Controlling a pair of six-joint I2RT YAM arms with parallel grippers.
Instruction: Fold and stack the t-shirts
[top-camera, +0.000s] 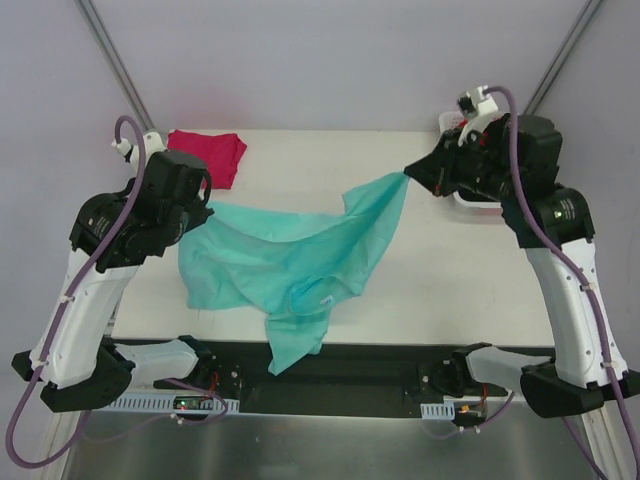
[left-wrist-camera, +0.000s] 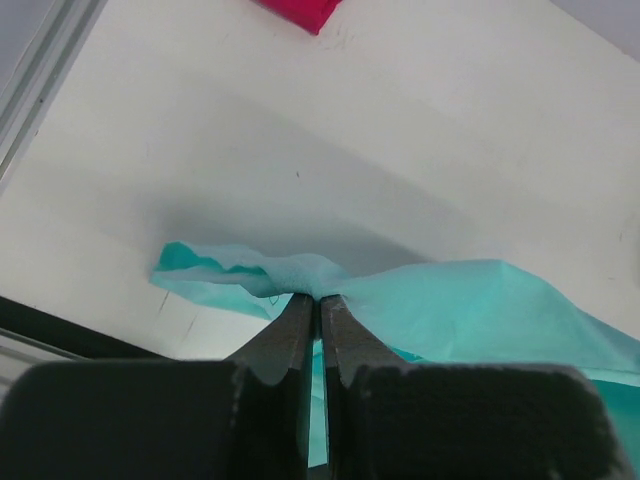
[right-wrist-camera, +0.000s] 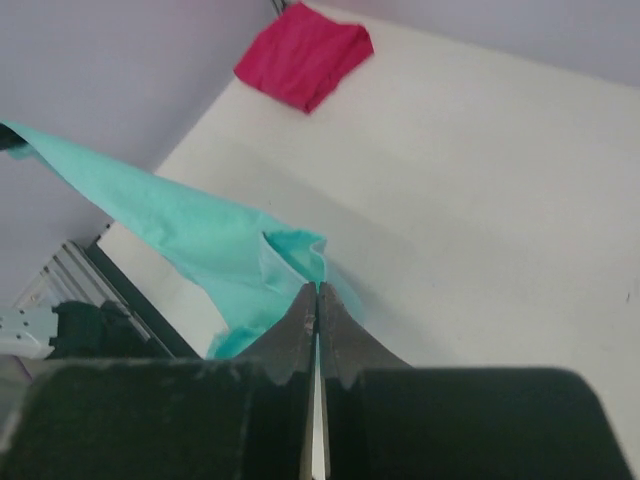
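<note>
Left jaws: pressed together, clamped on a bunched edge of the teal t-shirt (left-wrist-camera: 470, 310), the cloth puckering out to either side of the tips. Right jaws: same story, tips closed tight on a fold of the teal t-shirt (right-wrist-camera: 190, 225), fabric trailing off to the left in the wrist view.

From above, the teal t-shirt (top-camera: 290, 255) is strung between the two arms. The right arm (top-camera: 545, 235) has its corner lifted, pulled to a point over the right part of the counter (top-camera: 450, 260). The left arm (top-camera: 110, 240) has its edge over the left side. In between, the cloth sags and hangs rumpled above the counter, and a tail of it hangs free in front of the near edge and the black base rail (top-camera: 380, 365).

At the far left corner of the counter sits the magenta t-shirt (top-camera: 207, 155), folded into a neat block, just behind the left arm's wrist and not touching the teal one.
</note>
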